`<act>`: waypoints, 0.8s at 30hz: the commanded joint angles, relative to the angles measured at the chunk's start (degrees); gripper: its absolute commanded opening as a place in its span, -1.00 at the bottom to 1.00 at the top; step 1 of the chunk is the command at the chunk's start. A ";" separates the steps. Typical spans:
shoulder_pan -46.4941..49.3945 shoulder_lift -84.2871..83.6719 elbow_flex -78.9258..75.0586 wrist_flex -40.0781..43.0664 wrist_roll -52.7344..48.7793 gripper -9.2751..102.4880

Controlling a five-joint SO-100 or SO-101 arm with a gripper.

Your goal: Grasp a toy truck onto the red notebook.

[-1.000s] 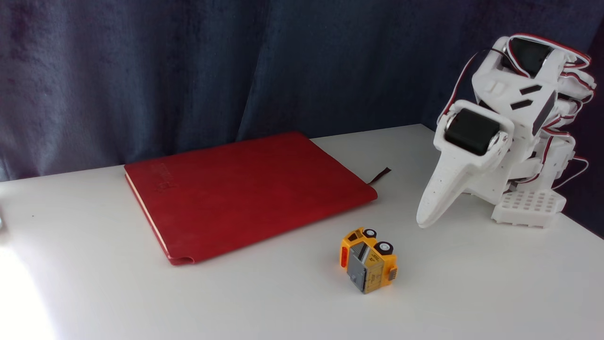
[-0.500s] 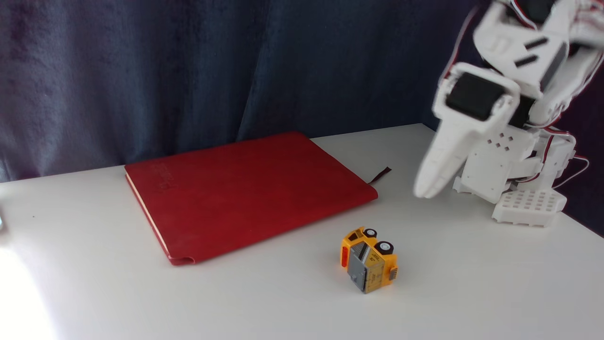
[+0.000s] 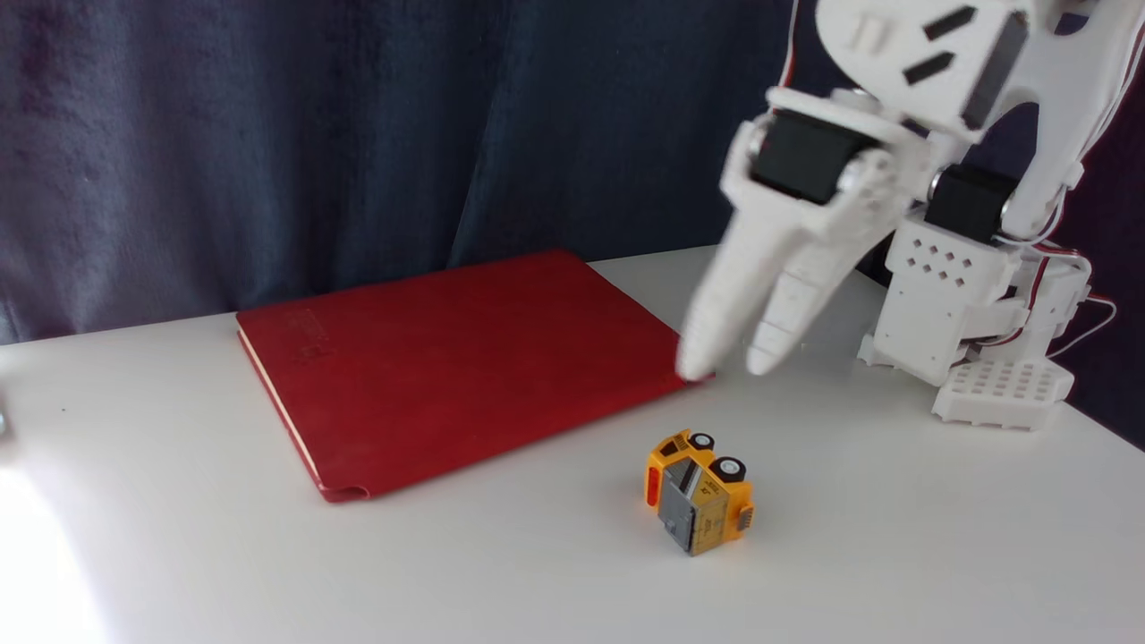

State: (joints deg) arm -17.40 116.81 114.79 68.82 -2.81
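The white plastic gripper [image 3: 729, 368], fingers slightly apart, hangs at twelve o'clock above the small orange-yellow toy truck [image 3: 699, 492], beside the flat dark-red notebook [image 3: 456, 358].

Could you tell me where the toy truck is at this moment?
In the fixed view the toy truck lies on the white table, right of centre, just off the red notebook, below the gripper.

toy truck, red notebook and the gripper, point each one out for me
toy truck [image 3: 699, 491]: fixed view, on its grey panel.
red notebook [image 3: 465, 358]: fixed view, on the middle of its dark red cover.
gripper [image 3: 729, 367]: fixed view, midway between its two white fingertips, above the table.
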 commanded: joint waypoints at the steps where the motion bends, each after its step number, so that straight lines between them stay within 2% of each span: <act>1: 2.37 1.23 1.32 -4.83 2.55 -0.40; 4: 6.59 4.39 5.54 -10.20 2.81 -0.47; 7: 8.70 7.82 12.13 -16.35 3.08 -0.46; 9: 9.14 7.29 13.80 -17.67 4.13 -0.43; 14: 7.29 -4.31 8.17 -14.06 5.10 -0.30; 19: 5.45 -16.70 -1.32 -6.59 4.83 -0.23; 24: 3.78 -17.75 -2.99 -4.22 3.69 -0.21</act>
State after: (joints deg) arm -13.27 98.70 114.26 63.54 1.49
